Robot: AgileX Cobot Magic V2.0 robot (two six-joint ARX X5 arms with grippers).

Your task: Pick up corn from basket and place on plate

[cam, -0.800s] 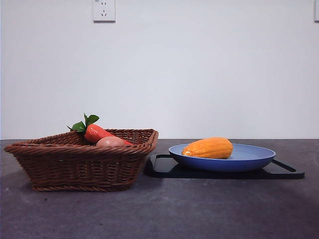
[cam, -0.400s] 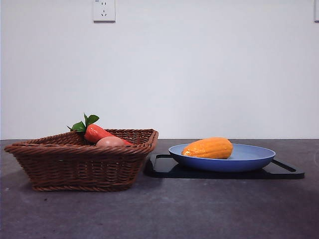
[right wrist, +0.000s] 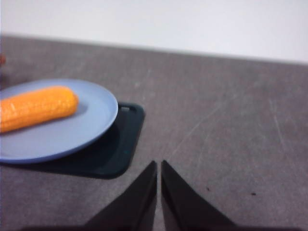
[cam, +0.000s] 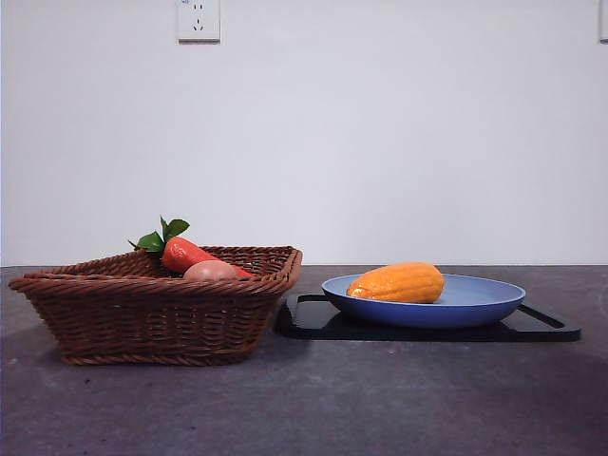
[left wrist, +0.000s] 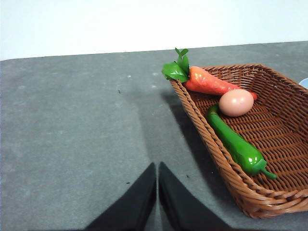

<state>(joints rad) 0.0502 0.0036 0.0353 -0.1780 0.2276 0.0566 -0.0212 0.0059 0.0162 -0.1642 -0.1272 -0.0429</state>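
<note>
The yellow-orange corn (cam: pixel 397 282) lies on its side on the blue plate (cam: pixel 484 302), right of the brown wicker basket (cam: pixel 157 313). The right wrist view also shows the corn (right wrist: pixel 36 108) on the plate (right wrist: pixel 91 120). My right gripper (right wrist: pixel 159 166) hangs shut over bare table, off to one side of the plate, holding nothing. My left gripper (left wrist: pixel 157 168) is shut and empty over the table beside the basket (left wrist: pixel 231 163). Neither arm shows in the front view.
A black tray (cam: pixel 541 326) lies under the plate. In the basket are a carrot with green leaves (left wrist: pixel 207 81), a pinkish-tan rounded item (left wrist: pixel 236 102) and a green pepper (left wrist: pixel 236 142). A wall socket (cam: pixel 198 19) sits high on the white wall.
</note>
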